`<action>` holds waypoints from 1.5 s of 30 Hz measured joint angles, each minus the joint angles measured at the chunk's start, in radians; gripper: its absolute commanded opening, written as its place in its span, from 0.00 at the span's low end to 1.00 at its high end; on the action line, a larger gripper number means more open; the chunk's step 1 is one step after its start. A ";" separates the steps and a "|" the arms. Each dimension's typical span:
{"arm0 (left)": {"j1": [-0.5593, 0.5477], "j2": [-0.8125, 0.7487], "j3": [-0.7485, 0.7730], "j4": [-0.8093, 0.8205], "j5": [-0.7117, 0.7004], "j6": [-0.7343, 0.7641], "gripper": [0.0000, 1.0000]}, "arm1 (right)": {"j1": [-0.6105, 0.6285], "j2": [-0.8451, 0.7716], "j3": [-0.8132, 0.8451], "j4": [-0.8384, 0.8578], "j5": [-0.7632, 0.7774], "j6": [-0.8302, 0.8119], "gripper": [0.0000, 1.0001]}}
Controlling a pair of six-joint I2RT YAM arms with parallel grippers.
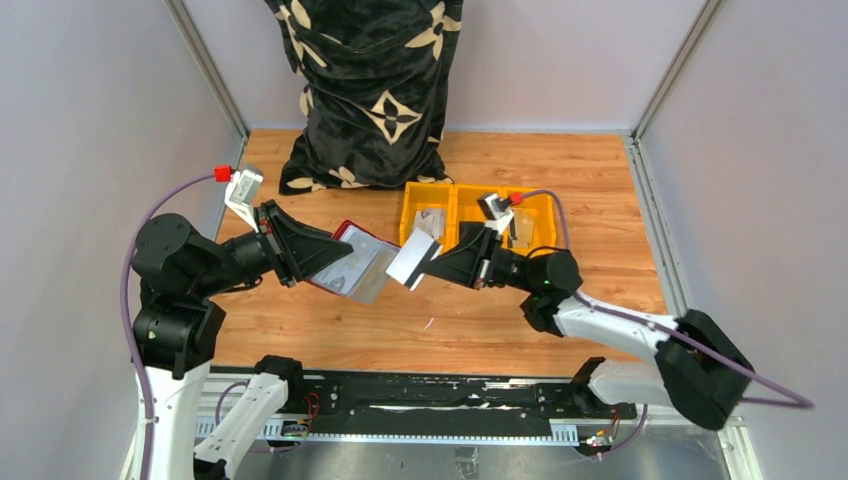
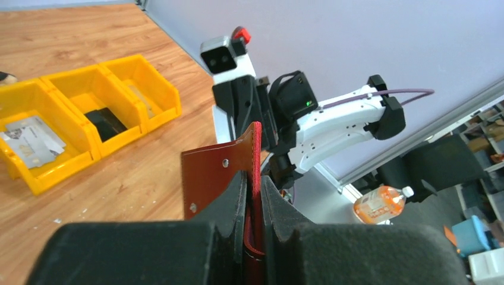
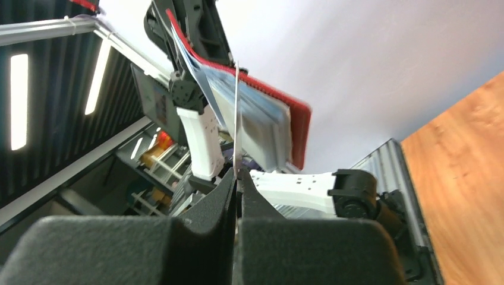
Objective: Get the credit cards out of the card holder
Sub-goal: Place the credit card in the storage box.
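My left gripper (image 1: 305, 252) is shut on the maroon card holder (image 1: 348, 268) and holds it open above the table, its grey inner sleeves facing right. In the left wrist view the holder's red edge (image 2: 256, 155) stands pinched between my fingers. My right gripper (image 1: 436, 262) is shut on a pale grey-white credit card (image 1: 413, 259), held just right of the holder and clear of its sleeves. In the right wrist view this card shows edge-on (image 3: 236, 113) in front of the holder (image 3: 279, 122). More cards (image 2: 30, 139) lie in the yellow bin's left compartment.
A yellow three-compartment bin (image 1: 540, 206) stands on the wooden table behind my right gripper; it also shows in the left wrist view (image 2: 122, 65). A black pillow with a tan flower pattern (image 1: 375, 90) leans at the back wall. Grey walls enclose both sides.
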State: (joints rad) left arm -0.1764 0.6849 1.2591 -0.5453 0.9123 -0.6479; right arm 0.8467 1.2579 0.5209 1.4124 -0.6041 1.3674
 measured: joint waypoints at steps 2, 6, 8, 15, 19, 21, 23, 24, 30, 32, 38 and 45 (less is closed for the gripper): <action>0.000 0.000 0.016 -0.020 -0.002 0.029 0.00 | -0.065 -0.082 -0.009 -0.097 -0.028 -0.008 0.00; -0.001 -0.002 0.024 -0.061 -0.019 0.095 0.00 | -0.217 -0.261 0.006 -0.414 -0.086 -0.105 0.00; -0.001 -0.002 0.024 -0.086 -0.033 0.126 0.00 | -0.286 -0.315 0.065 -0.658 -0.095 -0.214 0.00; -0.001 -0.002 0.023 -0.151 -0.062 0.221 0.00 | -0.464 -0.275 0.393 -1.429 0.014 -0.652 0.00; -0.001 -0.010 0.013 -0.165 -0.066 0.252 0.00 | -0.489 -0.180 0.427 -1.545 0.039 -0.745 0.00; -0.001 -0.017 0.003 -0.168 -0.065 0.257 0.00 | -0.477 -0.081 0.463 -1.571 0.037 -0.768 0.00; -0.001 -0.019 -0.005 -0.168 -0.062 0.258 0.00 | -0.455 0.024 0.517 -1.585 0.040 -0.788 0.00; -0.001 -0.019 -0.010 -0.168 -0.059 0.258 0.00 | -0.436 0.090 0.561 -1.599 0.047 -0.800 0.00; -0.001 -0.019 -0.019 -0.174 -0.046 0.268 0.00 | -0.334 0.427 0.832 -1.654 0.072 -0.861 0.00; -0.001 -0.019 -0.018 -0.178 -0.040 0.274 0.00 | -0.328 0.508 0.900 -1.674 0.083 -0.874 0.00; -0.001 -0.019 -0.018 -0.192 -0.024 0.279 0.00 | -0.324 0.693 1.069 -1.749 0.137 -0.915 0.00; -0.001 -0.019 -0.018 -0.192 -0.012 0.278 0.00 | -0.315 0.761 1.118 -1.798 0.195 -0.955 0.28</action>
State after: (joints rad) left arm -0.1776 0.6655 1.2411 -0.7368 0.9005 -0.3695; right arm 0.5312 2.0186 1.6390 -0.3851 -0.4091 0.4122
